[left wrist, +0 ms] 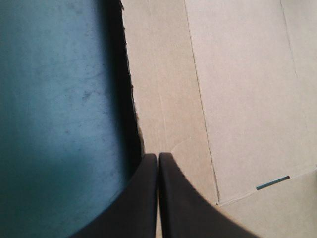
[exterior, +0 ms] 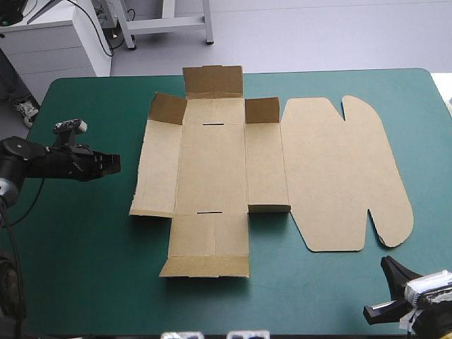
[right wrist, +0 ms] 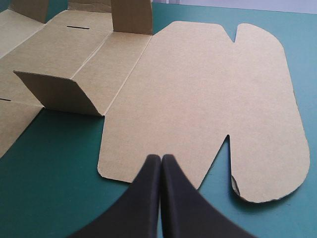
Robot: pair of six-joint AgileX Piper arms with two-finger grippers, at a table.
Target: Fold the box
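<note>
Box (exterior: 212, 162) lies mostly flat on teal-green cover (exterior: 92, 268).

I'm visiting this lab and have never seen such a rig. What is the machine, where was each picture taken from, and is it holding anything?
It is two robot arms at a table with a teal-green cover. One picture looks down from above and behind; the other two come from a camera on each wrist. On the table lies the box, a cut brown sheet, mostly flat, with a few small flaps raised and its rounded lid flat. The left gripper and the right gripper are both shut and hold nothing.
</note>
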